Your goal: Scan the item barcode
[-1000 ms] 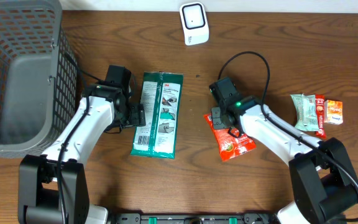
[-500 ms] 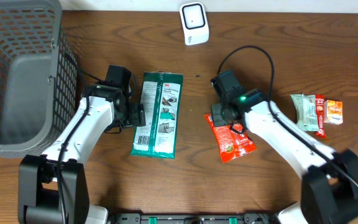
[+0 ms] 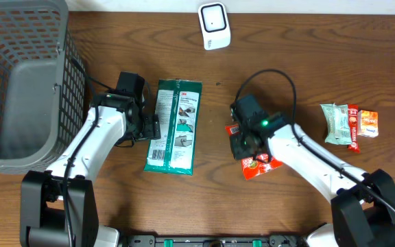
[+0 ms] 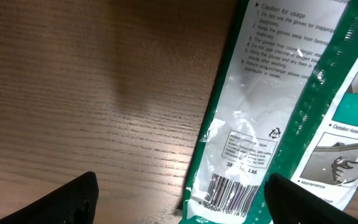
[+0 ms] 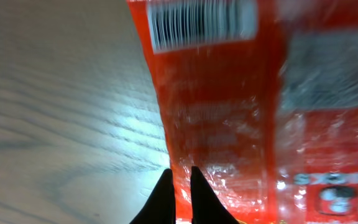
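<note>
Left arm: white links ran from the near-left base up toward the table centre, with the black wrist turned sideways.
Left gripper: the fingers were spread wide and low, gripping nothing.
Right arm: white links stretched from the near-right base up and leftward. A green light was lit on the wrist housing and a black cable looped above it.
Right gripper: it was angled downward, its dark fingertips nearly together and hovering over the edge of the red packet.
</note>
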Motion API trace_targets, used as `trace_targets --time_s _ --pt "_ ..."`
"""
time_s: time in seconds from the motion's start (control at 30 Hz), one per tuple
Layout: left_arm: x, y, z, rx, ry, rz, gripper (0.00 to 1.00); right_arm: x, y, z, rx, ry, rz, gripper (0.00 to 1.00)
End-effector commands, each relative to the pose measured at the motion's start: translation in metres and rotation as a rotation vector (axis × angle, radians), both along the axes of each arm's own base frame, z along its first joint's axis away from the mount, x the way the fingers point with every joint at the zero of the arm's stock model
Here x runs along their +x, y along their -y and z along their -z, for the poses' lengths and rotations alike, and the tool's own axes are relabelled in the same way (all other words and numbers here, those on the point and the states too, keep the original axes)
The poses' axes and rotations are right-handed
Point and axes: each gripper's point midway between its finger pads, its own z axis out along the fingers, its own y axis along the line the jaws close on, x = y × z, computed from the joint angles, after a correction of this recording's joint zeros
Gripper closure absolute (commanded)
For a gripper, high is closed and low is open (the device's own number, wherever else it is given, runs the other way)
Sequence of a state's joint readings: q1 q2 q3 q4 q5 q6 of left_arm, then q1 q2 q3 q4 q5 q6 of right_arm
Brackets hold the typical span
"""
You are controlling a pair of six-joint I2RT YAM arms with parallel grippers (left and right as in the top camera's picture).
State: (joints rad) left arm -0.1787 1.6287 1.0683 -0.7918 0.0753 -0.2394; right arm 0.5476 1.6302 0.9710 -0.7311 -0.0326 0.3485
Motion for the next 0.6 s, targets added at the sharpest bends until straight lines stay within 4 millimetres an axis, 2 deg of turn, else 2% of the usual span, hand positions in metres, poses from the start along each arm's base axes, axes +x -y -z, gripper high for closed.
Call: trace_targets --time_s 0.0,0.1,0.17,0.23,0.3,0.33,0.43,0.57 --pt "0.001 -0.001 -0.001 0.008 0.004 -0.004 0.13 -0.014 0.003 0.02 -0.01 -0.034 0.005 0.93" --pt "0.001 -0.001 -0.001 0.007 0.004 -0.004 0.14 -0.015 0.004 0.022 -0.009 -0.033 0.005 0.96" --pt "0.001 -0.001 -0.001 0.008 0.004 -0.004 0.14 -0.011 0.001 0.015 0.001 -0.025 0.006 0.98" --pt "0.001 -0.001 -0.001 0.008 0.004 -0.004 0.14 -0.004 -0.004 0.002 0.018 -0.015 -0.01 0.97" --pt "0.001 -0.001 -0.001 0.008 0.004 -0.004 0.14 0.007 -0.01 -0.021 0.035 0.004 -0.051 0.93" --pt "0.001 -0.001 -0.001 0.007 0.004 -0.004 0.14 0.011 -0.011 -0.031 0.035 0.01 -0.061 0.89" --pt "0.001 -0.001 -0.001 0.008 0.004 -0.004 0.14 0.021 -0.008 -0.059 0.027 0.015 -0.081 0.67" --pt "0.001 -0.001 -0.001 0.007 0.004 -0.004 0.14 0.023 0.009 -0.079 0.001 -0.01 -0.105 0.34"
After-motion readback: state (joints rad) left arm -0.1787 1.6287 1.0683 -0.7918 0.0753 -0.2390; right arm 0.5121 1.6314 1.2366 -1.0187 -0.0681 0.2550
